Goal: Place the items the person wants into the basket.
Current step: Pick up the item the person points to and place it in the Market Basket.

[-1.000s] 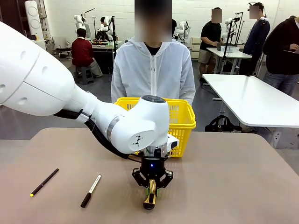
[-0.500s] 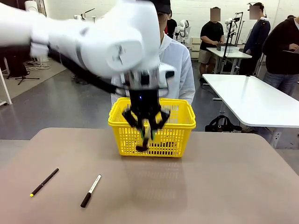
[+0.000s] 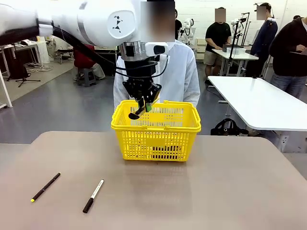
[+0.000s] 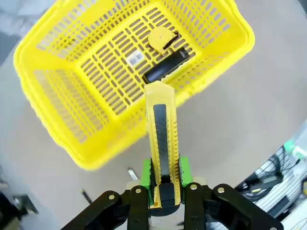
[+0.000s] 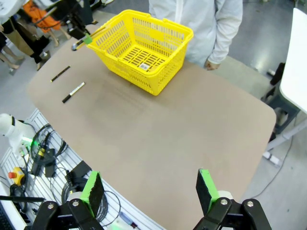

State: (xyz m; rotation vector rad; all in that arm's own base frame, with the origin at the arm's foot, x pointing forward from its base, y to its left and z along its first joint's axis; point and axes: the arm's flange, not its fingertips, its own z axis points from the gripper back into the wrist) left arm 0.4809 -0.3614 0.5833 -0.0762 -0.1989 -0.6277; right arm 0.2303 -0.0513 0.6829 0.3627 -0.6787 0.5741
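Up from the tabletop the utility knife [image 4: 161, 139] has been carried, and it is now hung over the near-left part of the basket [image 3: 156, 139], pinched lengthwise between the green pads of the left gripper [image 3: 142, 108], whose jaws are shut tight on its rear end. It is held roughly level, apparently so it can be dropped straight in once released. One tape measure [image 4: 160, 40] is already seen on the basket floor in the left wrist view. The right gripper [image 5: 149, 189] is held wide apart with nothing in it, parked well back from the table [image 3: 230, 191]. Left out on the table are two unwanted things: one pen [image 3: 45, 187] and one marker [image 3: 93, 196]. One person [image 3: 158, 72] is stood behind the basket.
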